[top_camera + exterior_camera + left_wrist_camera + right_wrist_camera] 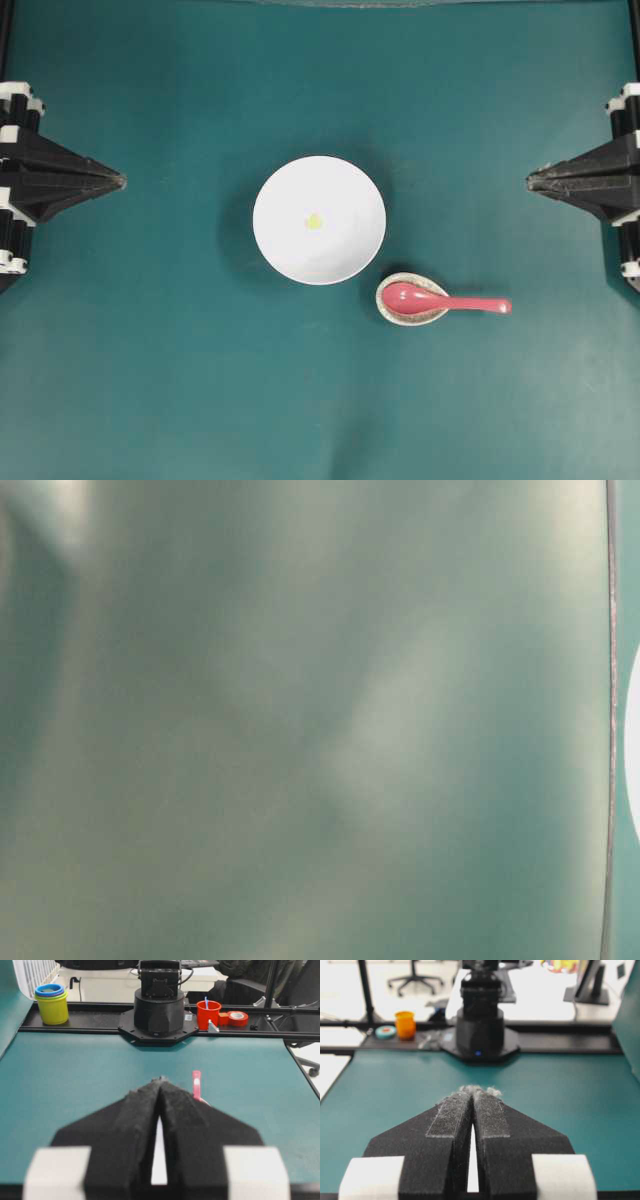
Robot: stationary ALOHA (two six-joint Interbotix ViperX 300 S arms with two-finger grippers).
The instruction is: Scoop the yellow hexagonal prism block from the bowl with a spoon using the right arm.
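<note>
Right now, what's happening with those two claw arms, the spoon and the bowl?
Left gripper and right gripper shut, empty, parked apart. Glossy pink-red spoon on speckled rest. Tiny yellow block in white bowl. Nothing blocking.

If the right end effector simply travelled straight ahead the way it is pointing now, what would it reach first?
Probably nothing on the table: the shut right end effector points leftward toward the left end effector, seemingly above the bowl. The spoon lies off that line. Height is uncertain.

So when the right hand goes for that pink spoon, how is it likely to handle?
The spoon looks glazed and rigid, so probably slippery between the pads. Its scoop sits in the small speckled rest with the handle sticking out sideways, so a nudge may pivot it or shift the rest. Likely breakable if dropped.
</note>
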